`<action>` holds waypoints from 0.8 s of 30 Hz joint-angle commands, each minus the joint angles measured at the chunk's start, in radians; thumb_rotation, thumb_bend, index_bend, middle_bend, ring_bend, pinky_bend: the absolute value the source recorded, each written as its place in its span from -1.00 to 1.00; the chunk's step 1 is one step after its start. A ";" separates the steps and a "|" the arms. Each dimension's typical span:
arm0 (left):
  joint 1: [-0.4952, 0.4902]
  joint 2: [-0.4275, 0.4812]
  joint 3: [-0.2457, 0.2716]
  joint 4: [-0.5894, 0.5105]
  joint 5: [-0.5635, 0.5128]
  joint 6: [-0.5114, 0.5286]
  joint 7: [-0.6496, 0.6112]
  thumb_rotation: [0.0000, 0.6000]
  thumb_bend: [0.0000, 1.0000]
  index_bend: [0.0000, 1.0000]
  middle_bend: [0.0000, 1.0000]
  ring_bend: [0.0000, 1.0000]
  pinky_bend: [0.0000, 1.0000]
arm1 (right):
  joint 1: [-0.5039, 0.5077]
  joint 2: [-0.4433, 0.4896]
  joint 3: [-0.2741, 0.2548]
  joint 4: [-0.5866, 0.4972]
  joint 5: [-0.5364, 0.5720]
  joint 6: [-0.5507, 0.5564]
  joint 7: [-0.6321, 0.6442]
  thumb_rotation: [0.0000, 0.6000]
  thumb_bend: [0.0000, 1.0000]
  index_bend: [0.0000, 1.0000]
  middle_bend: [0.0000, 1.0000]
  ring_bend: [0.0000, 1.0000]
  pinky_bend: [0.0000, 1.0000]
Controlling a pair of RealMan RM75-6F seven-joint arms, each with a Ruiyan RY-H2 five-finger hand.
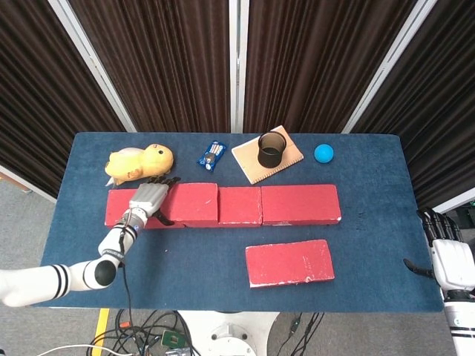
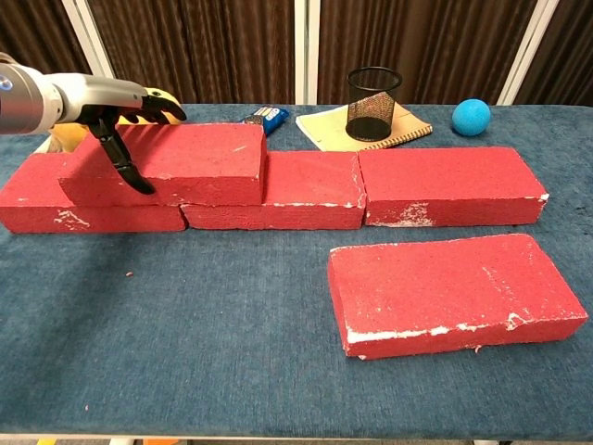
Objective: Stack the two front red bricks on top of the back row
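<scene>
So, far on the left, the left hand (image 2: 120,116) is holding the stacked red brick (image 2: 176,162), with its fingers over the back edge and its thumb down the front face; that brick sits on top of the left end of the back row (image 2: 371,190), which is a line of red bricks lying end to end across the blue table (image 1: 185,259); behind the hand lies a yellow duck toy (image 1: 139,162); next along, near the back, is a small blue packet (image 1: 212,155); then a tan notebook (image 1: 289,156) with a black mesh cup (image 2: 374,102) standing on it; closer to the front, well apart from the row, the front red brick (image 2: 454,292) lies flat by itself, a bit crooked; a blue ball (image 2: 471,117) sits at the back near the right; last, the right hand (image 1: 449,256) hangs just off the right edge of the table, holding nothing, its fingers pointing away and a little apart.
</scene>
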 commanded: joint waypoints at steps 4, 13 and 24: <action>-0.006 0.004 0.002 0.011 0.004 -0.021 -0.020 1.00 -0.79 -1.00 -0.49 -1.00 -0.97 | 0.001 -0.005 -0.001 0.003 0.004 -0.007 -0.004 1.00 -0.85 -1.00 -1.00 -1.00 -1.00; -0.006 -0.009 0.013 0.046 0.004 -0.051 -0.058 1.00 -0.79 -1.00 -0.49 -1.00 -0.97 | 0.006 -0.010 0.000 0.001 0.010 -0.017 -0.018 1.00 -0.85 -1.00 -1.00 -1.00 -1.00; -0.012 0.001 0.023 0.037 0.025 -0.041 -0.066 1.00 -0.79 -1.00 -0.50 -1.00 -0.97 | 0.008 -0.013 -0.001 0.000 0.013 -0.024 -0.022 1.00 -0.85 -1.00 -1.00 -1.00 -1.00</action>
